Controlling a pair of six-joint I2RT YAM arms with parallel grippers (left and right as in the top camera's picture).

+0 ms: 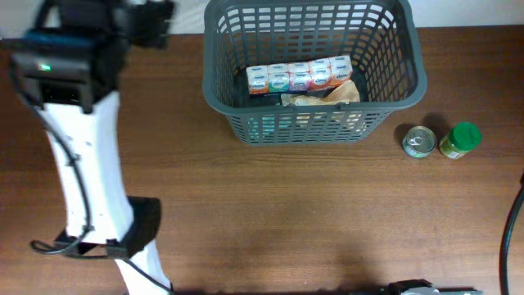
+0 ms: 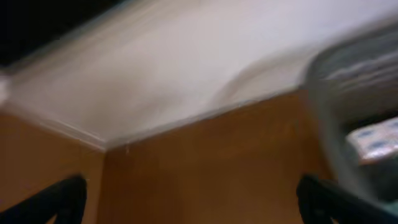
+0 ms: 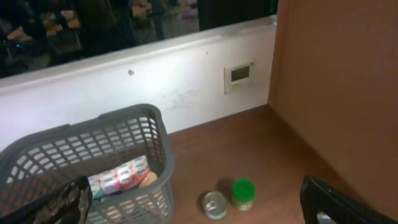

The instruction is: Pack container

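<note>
The dark grey slotted basket [image 1: 315, 119] stands at the back middle of the table. It holds a row of small cartons [image 1: 300, 77] and a tan packet [image 1: 327, 97]. My left gripper [image 1: 155, 20] hovers at the back left, to the left of the basket. In the blurred left wrist view its fingers [image 2: 193, 202] are wide apart and empty, with the basket rim [image 2: 323, 93] at the right. My right gripper [image 3: 196, 199] is open and empty, raised above the table in front of the basket [image 3: 93, 134].
A small tin can [image 1: 419, 141] and a green-lidded jar [image 1: 461, 139] stand side by side to the right of the basket; both show in the right wrist view, can [image 3: 215, 204] and jar [image 3: 243, 193]. A white wall [image 3: 186, 87] runs behind the table.
</note>
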